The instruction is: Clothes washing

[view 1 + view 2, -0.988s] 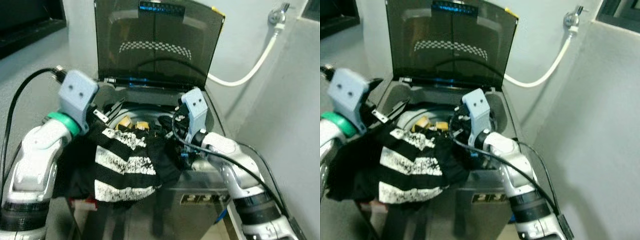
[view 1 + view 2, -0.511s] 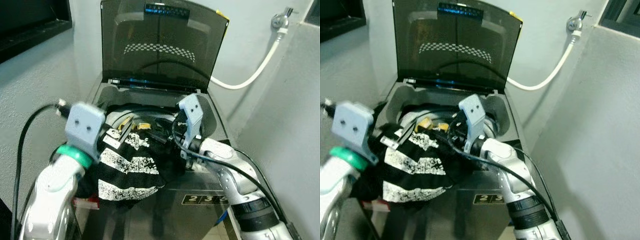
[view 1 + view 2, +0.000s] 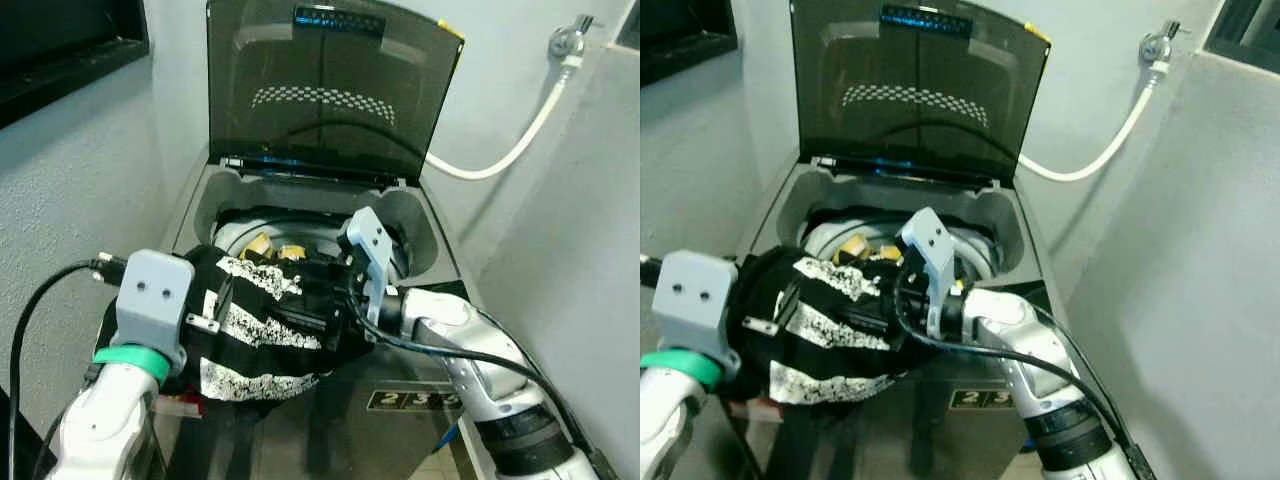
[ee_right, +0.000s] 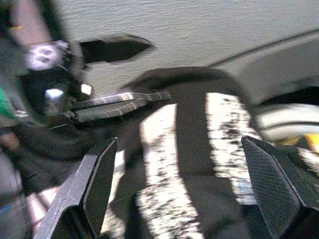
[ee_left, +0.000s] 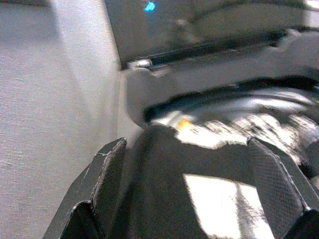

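A black garment with white stripes (image 3: 255, 335) lies bunched over the front left rim of the top-loading washing machine (image 3: 425, 225), part of it hanging down the front. The lid (image 3: 320, 100) stands open, and yellow and dark laundry (image 3: 265, 243) shows in the drum. My left gripper (image 3: 215, 310) is at the garment's left side, open, with the cloth (image 5: 199, 189) bulging between its fingers (image 5: 102, 179). My right gripper (image 3: 310, 308) reaches in from the right over the garment, also open, its fingers (image 4: 97, 179) spread across the striped cloth (image 4: 174, 164).
A white hose (image 3: 500, 160) runs from a wall tap (image 3: 565, 38) down behind the machine. A grey wall (image 3: 90, 170) is close on the left and another (image 3: 580, 230) close on the right. Black cables (image 3: 40, 300) trail from both arms.
My left arm has dropped lower and drawn back. The garment, earlier stretched out and hanging, is now bunched on the machine's front rim. My right gripper has moved left onto it.
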### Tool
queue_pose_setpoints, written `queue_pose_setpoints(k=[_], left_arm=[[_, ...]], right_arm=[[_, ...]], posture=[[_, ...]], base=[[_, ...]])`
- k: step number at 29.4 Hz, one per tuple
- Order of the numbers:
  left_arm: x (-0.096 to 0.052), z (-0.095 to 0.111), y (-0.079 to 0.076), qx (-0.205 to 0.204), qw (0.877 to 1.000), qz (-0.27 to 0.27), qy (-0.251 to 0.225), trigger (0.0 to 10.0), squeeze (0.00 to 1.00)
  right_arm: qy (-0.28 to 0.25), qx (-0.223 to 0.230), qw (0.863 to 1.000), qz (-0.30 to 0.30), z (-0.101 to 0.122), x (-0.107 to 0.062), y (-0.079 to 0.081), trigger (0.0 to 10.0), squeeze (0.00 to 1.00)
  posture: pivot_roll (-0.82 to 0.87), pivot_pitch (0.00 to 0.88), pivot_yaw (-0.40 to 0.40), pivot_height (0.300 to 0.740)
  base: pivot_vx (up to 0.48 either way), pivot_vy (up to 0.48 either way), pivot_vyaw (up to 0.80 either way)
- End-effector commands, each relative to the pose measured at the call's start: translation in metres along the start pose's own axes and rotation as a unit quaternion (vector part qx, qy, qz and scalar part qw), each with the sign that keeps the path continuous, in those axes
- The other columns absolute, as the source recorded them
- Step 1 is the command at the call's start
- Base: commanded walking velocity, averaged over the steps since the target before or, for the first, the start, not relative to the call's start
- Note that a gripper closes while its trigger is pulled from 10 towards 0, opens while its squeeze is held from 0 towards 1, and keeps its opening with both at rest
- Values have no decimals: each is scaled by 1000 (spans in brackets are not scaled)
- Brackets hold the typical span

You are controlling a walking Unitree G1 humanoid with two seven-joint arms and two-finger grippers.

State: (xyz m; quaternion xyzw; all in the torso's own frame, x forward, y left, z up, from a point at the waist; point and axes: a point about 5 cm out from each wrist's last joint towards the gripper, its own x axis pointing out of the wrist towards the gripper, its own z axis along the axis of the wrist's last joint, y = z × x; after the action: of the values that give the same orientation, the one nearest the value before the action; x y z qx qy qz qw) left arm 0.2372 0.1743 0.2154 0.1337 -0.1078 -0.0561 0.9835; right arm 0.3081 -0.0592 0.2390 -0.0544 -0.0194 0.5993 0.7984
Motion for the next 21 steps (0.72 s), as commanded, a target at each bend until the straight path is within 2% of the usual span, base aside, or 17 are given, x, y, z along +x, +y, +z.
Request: queue_pose_setpoints(k=[1, 2, 5, 8, 14, 21], left_arm=[[-3, 6, -5, -2, 999, -31, -25, 10000, 0], [-5, 2, -3, 17, 999, -45, -21, 10000, 0], [-7, -6, 2, 39, 998, -56, -2, 10000, 0], [-10, -14, 6, 35, 998, -50, 21, 10000, 0], [-12, -16, 3, 15, 999, -38, 25, 10000, 0], [-12, -15, 1, 13, 999, -40, 25, 10000, 0]], right_arm=[[4, 1, 1000, 26, -2, -1, 5, 10000, 1000], [12, -10, 999, 34, -4, -2, 5, 10000, 0], [21, -20, 998, 48, -6, -1, 6, 10000, 0], [27, -29, 996, 77, -7, -1, 10, 10000, 0], [51, -46, 991, 118, -11, -4, 15, 10000, 0], [89, -79, 986, 117, -20, -1, 17, 10000, 0]], posture=[[35, 2, -63, 740], [38, 0, -66, 740], [35, 1, -66, 740], [35, 3, -66, 740], [29, 10, -64, 740], [29, 12, -65, 740]], base=[[0, 0, 0], [0, 0, 0], [0, 0, 0], [0, 0, 0], [0, 0, 0], [0, 0, 0]])
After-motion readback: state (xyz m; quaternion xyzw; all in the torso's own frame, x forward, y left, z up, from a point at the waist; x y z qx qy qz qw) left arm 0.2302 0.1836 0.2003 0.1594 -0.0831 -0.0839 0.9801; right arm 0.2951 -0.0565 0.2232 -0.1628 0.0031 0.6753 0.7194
